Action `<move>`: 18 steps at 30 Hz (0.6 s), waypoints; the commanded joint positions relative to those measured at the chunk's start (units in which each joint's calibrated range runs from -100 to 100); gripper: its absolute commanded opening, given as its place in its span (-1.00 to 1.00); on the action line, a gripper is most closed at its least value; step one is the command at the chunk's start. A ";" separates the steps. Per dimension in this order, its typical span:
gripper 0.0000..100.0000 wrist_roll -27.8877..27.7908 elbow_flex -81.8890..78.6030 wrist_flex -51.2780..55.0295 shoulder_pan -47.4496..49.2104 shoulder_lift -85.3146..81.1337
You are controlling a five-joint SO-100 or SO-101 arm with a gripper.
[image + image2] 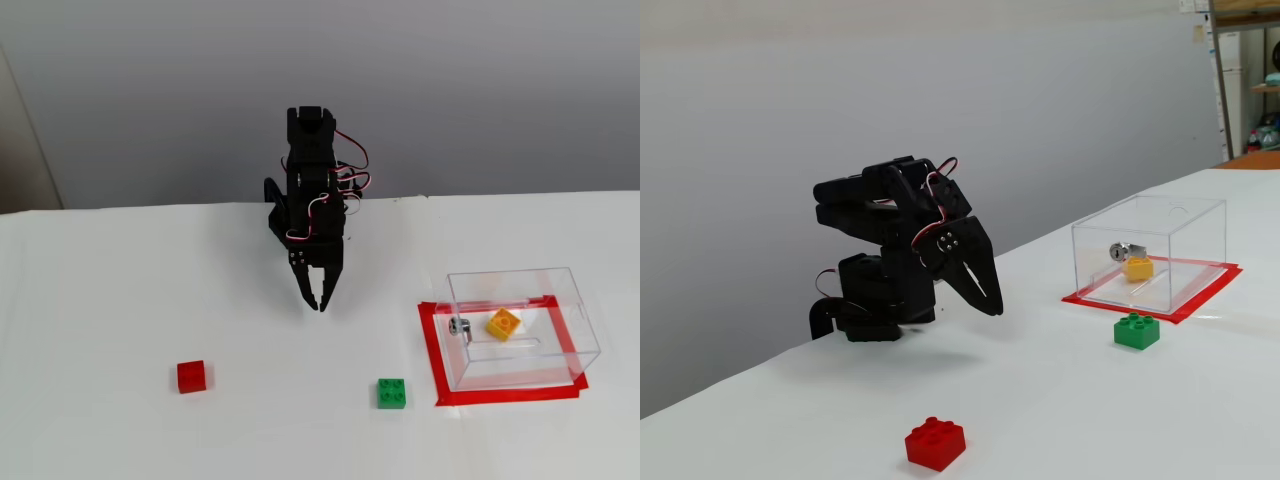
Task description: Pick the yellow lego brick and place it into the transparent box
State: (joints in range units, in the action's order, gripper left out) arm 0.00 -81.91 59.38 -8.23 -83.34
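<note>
From my station the job looks essentially finished. The yellow lego brick [503,324] sits on the floor of the transparent box [568,300], toward its back left part in the higher fixed view, just beside the small metal fitting [459,326] on the left wall. The lower side view agrees: the brick [1138,268] shows through the clear front wall [1110,265], resting low inside, with nothing holding it. The box stands on a red tape frame [430,345] on the white table [120,300].

My gripper [317,298] is well apart from the box, near the arm's base and folded in low, fingers pointing down toward the table. In the higher view I see only a thin gap at the tips, and in the side view [989,301] the two fingers read as one dark wedge, so I judge them closed and carrying nothing.

The two distractors are untouched, as far as I can see: the red brick [191,376] lies alone at the left front of the table, and the green brick [391,393] lies just outside the tape frame's front left corner, not touching the box.

What is left, in my judgement, is only settling the arm into its rest pose. Neither picking nor placing seems outstanding, since I see no other yellow brick on the table.
</note>
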 commanded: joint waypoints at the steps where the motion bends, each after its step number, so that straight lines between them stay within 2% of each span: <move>1: -0.97 -0.68 -4.17 -0.11 1.17 -4.70; 10: -0.97 -1.15 -14.12 -0.03 0.80 -16.15; 18: -0.97 -1.15 -14.75 -0.81 0.43 -16.41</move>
State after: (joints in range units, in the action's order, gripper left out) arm -0.98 -96.20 59.47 -7.16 -99.24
